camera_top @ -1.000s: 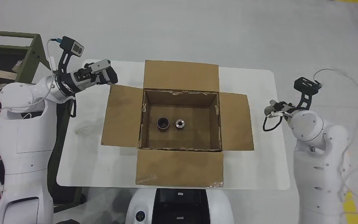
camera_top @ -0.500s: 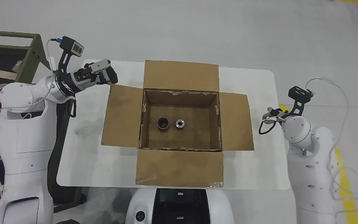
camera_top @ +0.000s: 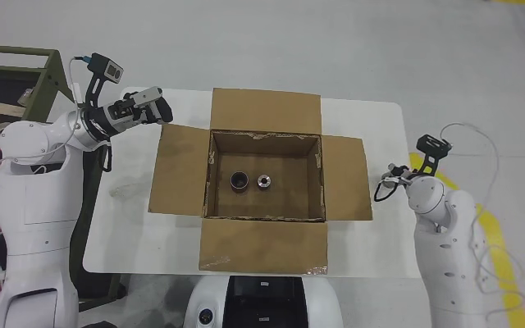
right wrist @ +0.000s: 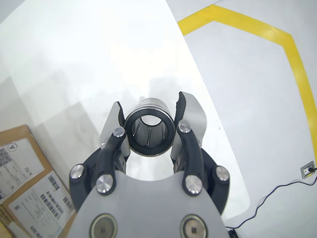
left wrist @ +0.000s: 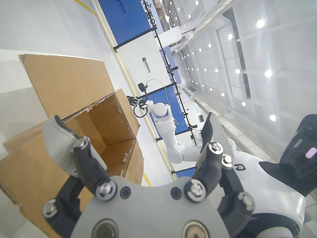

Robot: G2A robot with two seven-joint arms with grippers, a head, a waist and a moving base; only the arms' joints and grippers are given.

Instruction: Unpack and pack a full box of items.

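An open cardboard box (camera_top: 264, 232) sits mid-table with its four flaps spread flat. Two short metal cylinders lie on its floor, a dark-bored one (camera_top: 239, 180) and a smaller one (camera_top: 264, 181). My right gripper (right wrist: 149, 106) is shut on a steel linear bearing (right wrist: 148, 134), held over the white table just beyond the box's right flap (camera_top: 344, 177). Seen from above, that gripper (camera_top: 390, 175) is near the table's right edge. My left gripper (left wrist: 131, 125) is open and holds nothing. It hangs above the table's far left corner (camera_top: 157, 107), facing the box (left wrist: 74, 82).
The white table (camera_top: 123, 230) has bare surface left and right of the box. A labelled flap (right wrist: 24, 164) lies beside the right gripper. A yellow floor line (right wrist: 272, 33) and a cable with a socket (right wrist: 307, 169) lie past the table's right edge. A green cart (camera_top: 33, 78) stands far left.
My right arm has lowered, carrying the bearing. The left arm and the box contents have not moved.
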